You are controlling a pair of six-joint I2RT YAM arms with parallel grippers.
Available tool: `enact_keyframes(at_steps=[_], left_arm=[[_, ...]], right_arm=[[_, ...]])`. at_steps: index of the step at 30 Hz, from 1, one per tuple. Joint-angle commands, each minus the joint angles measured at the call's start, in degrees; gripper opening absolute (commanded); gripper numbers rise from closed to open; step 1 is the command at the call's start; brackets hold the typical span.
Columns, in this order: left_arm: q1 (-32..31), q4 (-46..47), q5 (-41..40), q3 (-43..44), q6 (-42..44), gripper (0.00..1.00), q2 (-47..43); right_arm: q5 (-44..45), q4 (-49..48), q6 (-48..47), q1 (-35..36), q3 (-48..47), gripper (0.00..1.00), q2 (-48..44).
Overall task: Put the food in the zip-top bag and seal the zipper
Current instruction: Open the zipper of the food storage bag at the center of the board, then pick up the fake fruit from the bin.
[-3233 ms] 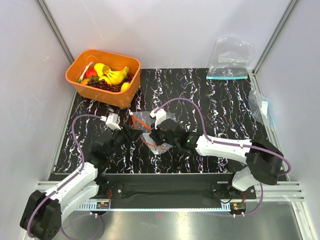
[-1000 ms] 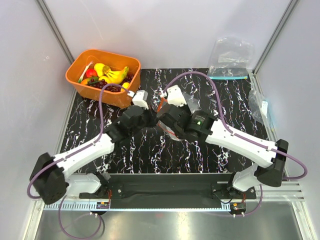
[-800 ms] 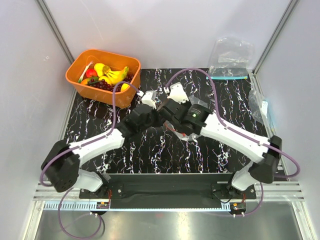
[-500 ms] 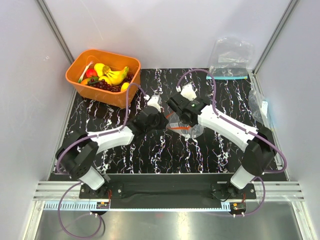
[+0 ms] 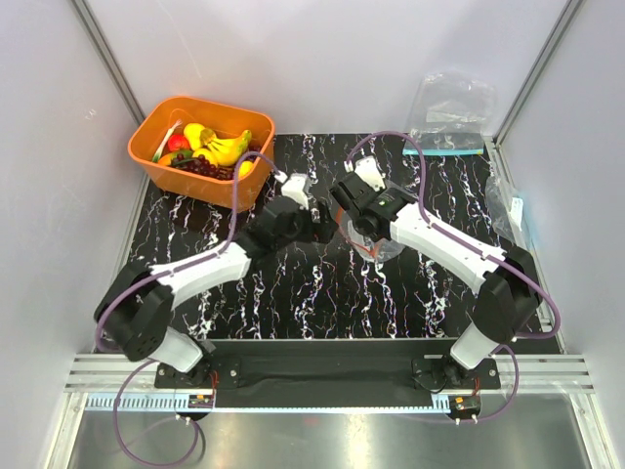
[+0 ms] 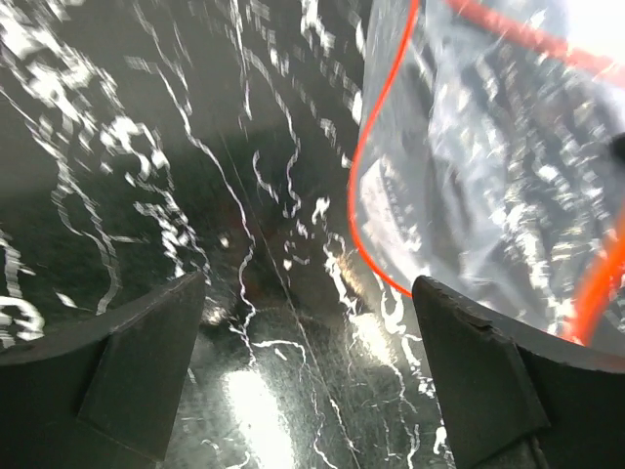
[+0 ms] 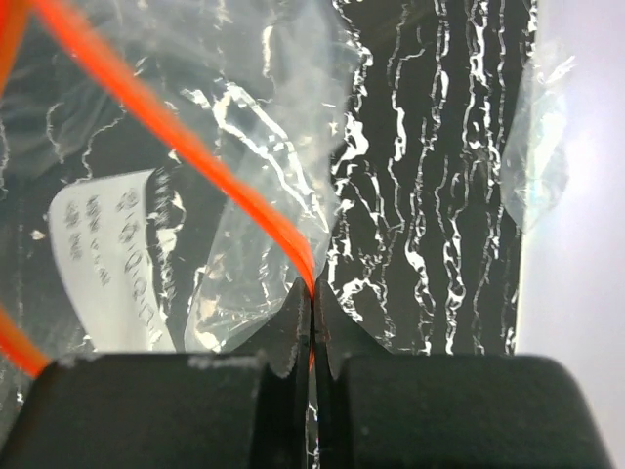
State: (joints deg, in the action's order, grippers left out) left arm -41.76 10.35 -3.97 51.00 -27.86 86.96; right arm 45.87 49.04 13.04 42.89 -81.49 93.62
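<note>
Top external view: the food (image 5: 217, 151) (a banana bunch, dark grapes and small yellow pieces) lies in the orange basket (image 5: 161, 161) at the far left corner of the marbled table (image 5: 430, 186), well apart from the zip-top bag (image 5: 379, 244), which sits near the table's middle under the two wrists. The left gripper (image 5: 319, 230) is just beside the bag's left edge and the right gripper (image 5: 357, 225) is over it, though from here we cannot tell how either pair of jaws stands. Two other clear bags (image 5: 449, 117) rest at the far right. Left wrist view: the left gripper (image 6: 308, 288) has its jaws spread wide with only table between them. The bag (image 6: 479, 166) lies to its right, and the red-orange zipper (image 6: 363, 176) curves along the near edge without touching either finger. Right wrist view: the right gripper (image 7: 312, 337) is clamped tight on the bag (image 7: 215, 225), pinching the zipper (image 7: 195, 156) where the strip runs down into the closed fingers. We judge the task to be at its opening stage: the bag is held by one corner and its mouth looks unsealed, no fruit is inside, and both the loading and the sealing are not yet done.
</note>
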Motion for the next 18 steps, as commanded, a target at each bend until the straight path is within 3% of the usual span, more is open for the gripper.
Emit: enact_keyframes(at_steps=[1, 6, 8, 12, 18], left_arm=[[3.2, 0.0, 2.5, 2.6, 1.6, 0.94, -7.0], [10.3, -3.8, 4.2, 3.8, 0.2, 0.97, -14.5], [13.4, -12.7, -0.1, 7.4, 0.9, 0.99, -15.0], [18.9, -23.2, -9.1, 18.1, 2.4, 0.99, -12.2], [28.2, -29.4, -10.3, 31.6, 4.7, 0.99, -1.7]], right_arm=[[-1.4, -3.8, -0.1, -0.4, 0.6, 0.00, -0.9], [-1.3, -3.7, 0.8, -1.0, 0.2, 0.00, -0.5], [-1.7, -3.9, 0.8, -1.1, 0.4, 0.00, -0.9], [-4.3, -4.5, 0.8, -1.1, 0.5, 0.00, -1.1], [-6.0, -3.4, 1.3, -1.1, -0.1, 0.00, -1.4]])
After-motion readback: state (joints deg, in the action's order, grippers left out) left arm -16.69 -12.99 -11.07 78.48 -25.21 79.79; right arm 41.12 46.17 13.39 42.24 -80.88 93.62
